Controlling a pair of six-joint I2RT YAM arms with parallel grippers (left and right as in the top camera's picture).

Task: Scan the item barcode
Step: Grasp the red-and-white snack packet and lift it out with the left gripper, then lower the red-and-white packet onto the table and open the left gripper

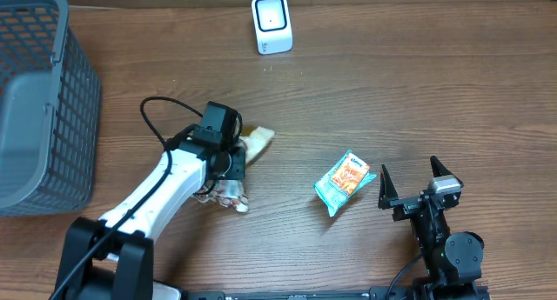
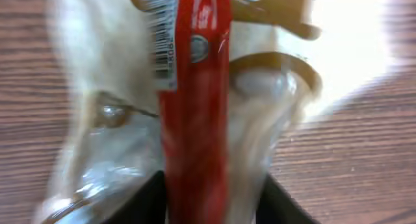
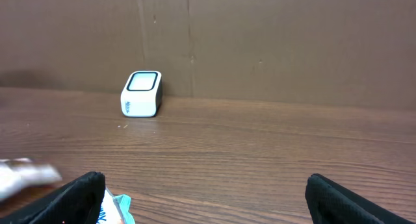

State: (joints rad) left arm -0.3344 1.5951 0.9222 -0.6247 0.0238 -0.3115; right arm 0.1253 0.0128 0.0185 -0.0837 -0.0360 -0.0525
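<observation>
One left arm (image 1: 161, 185) outstretched, end effector (image 1: 228, 176) low over packet (image 1: 259, 142).

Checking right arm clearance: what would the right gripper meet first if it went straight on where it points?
Way looks free over bare table up to the brown backdrop; depth unclear; scanner and teal packet lie left of its line.
</observation>
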